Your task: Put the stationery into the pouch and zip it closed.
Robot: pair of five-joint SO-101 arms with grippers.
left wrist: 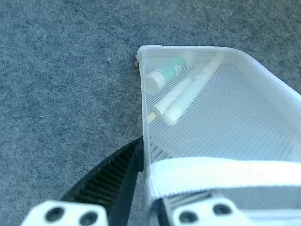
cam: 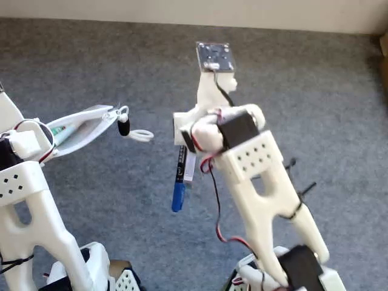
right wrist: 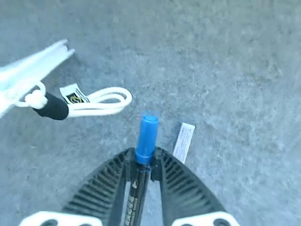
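My left gripper (cam: pixel 43 150) is shut on one end of a translucent white mesh pouch (cam: pixel 82 128), holding it off the carpet. Through the pouch wall (left wrist: pixel 221 122) I see a green-labelled tube (left wrist: pixel 164 75) and two white pens (left wrist: pixel 188 96); the left gripper (left wrist: pixel 146 188) pinches the edge. The zip pull has a black bead (cam: pixel 123 128) and a white cord loop (cam: pixel 142 135). My right gripper (cam: pixel 183 145) is shut on a black marker with a blue cap (cam: pixel 178 182), right of the pouch's zip end. The marker's cap (right wrist: pixel 146 134) sticks out past the right gripper (right wrist: pixel 143 165), near the cord loop (right wrist: pixel 101 101).
Grey carpet (cam: pixel 315 97) covers the whole work area. A small white label (right wrist: pixel 183 141) lies on it just beside the marker's cap. The pouch corner (right wrist: pixel 33 66) hangs near the black bead (right wrist: pixel 51 107). Both arm bases stand along the near edge.
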